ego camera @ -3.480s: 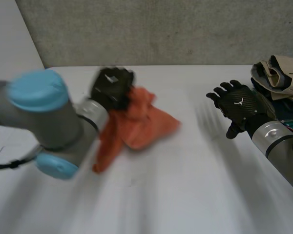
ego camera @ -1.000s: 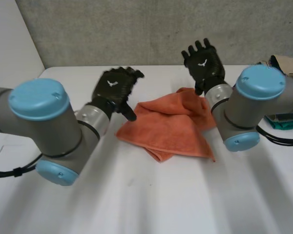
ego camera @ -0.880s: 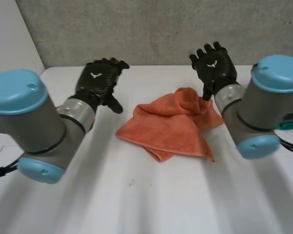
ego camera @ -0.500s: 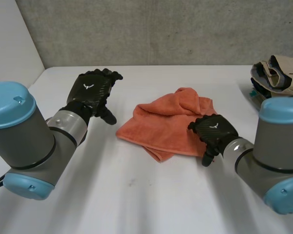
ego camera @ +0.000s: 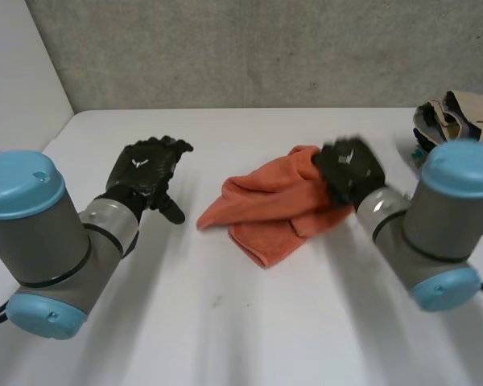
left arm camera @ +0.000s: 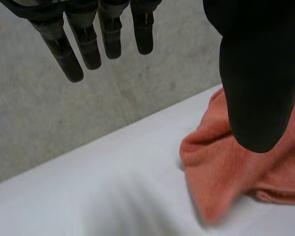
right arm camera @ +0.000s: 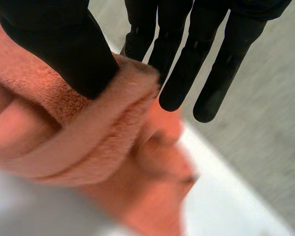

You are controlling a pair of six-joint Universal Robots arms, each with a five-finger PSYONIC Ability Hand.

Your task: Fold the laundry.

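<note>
An orange towel (ego camera: 267, 203) lies crumpled in the middle of the white table (ego camera: 249, 330). My right hand (ego camera: 350, 167) is at the towel's right edge, raised a little, with that edge drawn up and over. In the right wrist view its thumb (right arm camera: 54, 44) and straight fingers (right arm camera: 187, 64) pinch a thick fold of the towel (right arm camera: 78, 142). My left hand (ego camera: 147, 167) hovers left of the towel, apart from it. Its fingers (left arm camera: 88, 39) and thumb (left arm camera: 255, 83) hang straight and hold nothing, with the towel (left arm camera: 236, 172) below the thumb.
A pile of beige and dark clothes (ego camera: 459, 121) sits at the table's back right, close behind my right arm. A grey concrete wall (ego camera: 266, 48) runs along the far edge. The table's left edge is near my left arm.
My right hand went from the towel's near right corner up to its right edge, closed on the cloth and pulled it inward. My left hand drew slightly back to the left.
</note>
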